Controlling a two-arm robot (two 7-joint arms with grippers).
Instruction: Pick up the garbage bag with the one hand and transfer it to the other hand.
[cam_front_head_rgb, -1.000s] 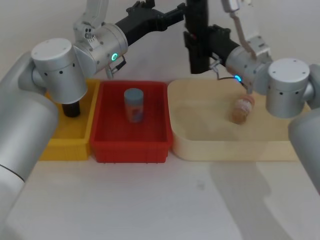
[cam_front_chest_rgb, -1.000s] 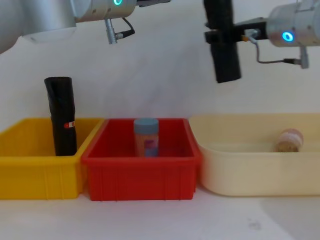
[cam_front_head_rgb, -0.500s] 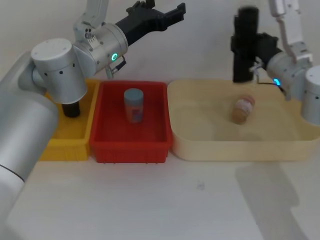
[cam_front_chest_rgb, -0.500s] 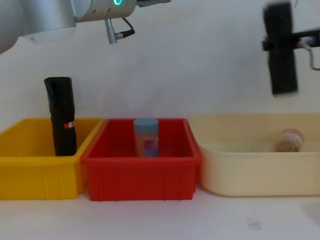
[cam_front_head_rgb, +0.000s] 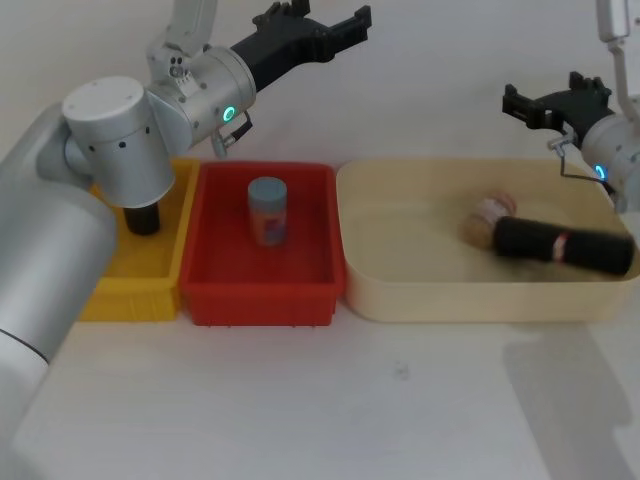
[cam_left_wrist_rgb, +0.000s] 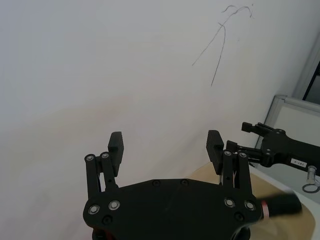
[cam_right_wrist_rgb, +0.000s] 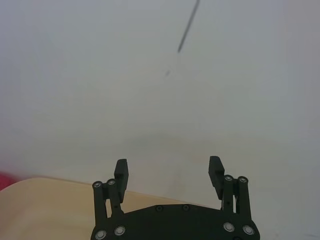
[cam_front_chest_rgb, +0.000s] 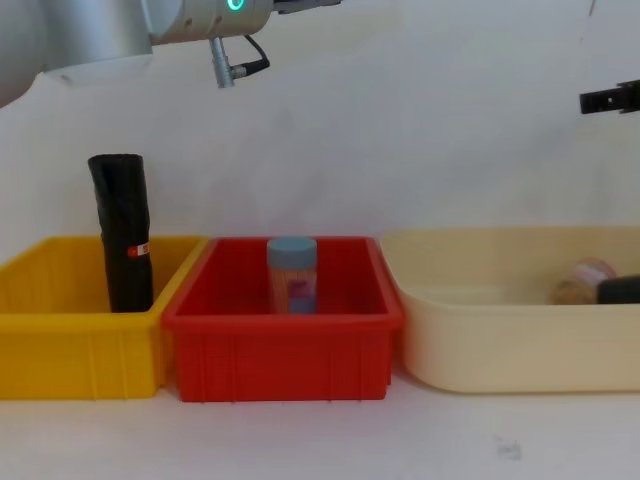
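Note:
The garbage bag (cam_front_head_rgb: 560, 245), a black roll with a red-and-white band, lies on its side in the cream tray (cam_front_head_rgb: 400, 290), and its end (cam_front_chest_rgb: 620, 290) shows over the tray's wall. Nothing holds it. My right gripper (cam_front_head_rgb: 550, 98), on the blue-ringed arm, hangs open above the tray's far right corner, well above the roll; its fingers (cam_right_wrist_rgb: 121, 172) are spread on nothing. My left gripper (cam_front_head_rgb: 318, 14), on the green-ringed arm, is high behind the red bin, open and empty, fingers (cam_left_wrist_rgb: 116, 142) wide apart.
A second black roll (cam_front_chest_rgb: 122, 232) stands upright in the yellow bin (cam_front_chest_rgb: 60, 330). A blue-lidded jar (cam_front_head_rgb: 267, 210) stands in the red bin (cam_front_head_rgb: 260, 290). A brownish jar (cam_front_head_rgb: 483, 218) lies in the cream tray beside the fallen roll.
My right gripper carried the roll to the right, then opened; the roll dropped into the cream tray and lies flat. The left arm has stayed put.

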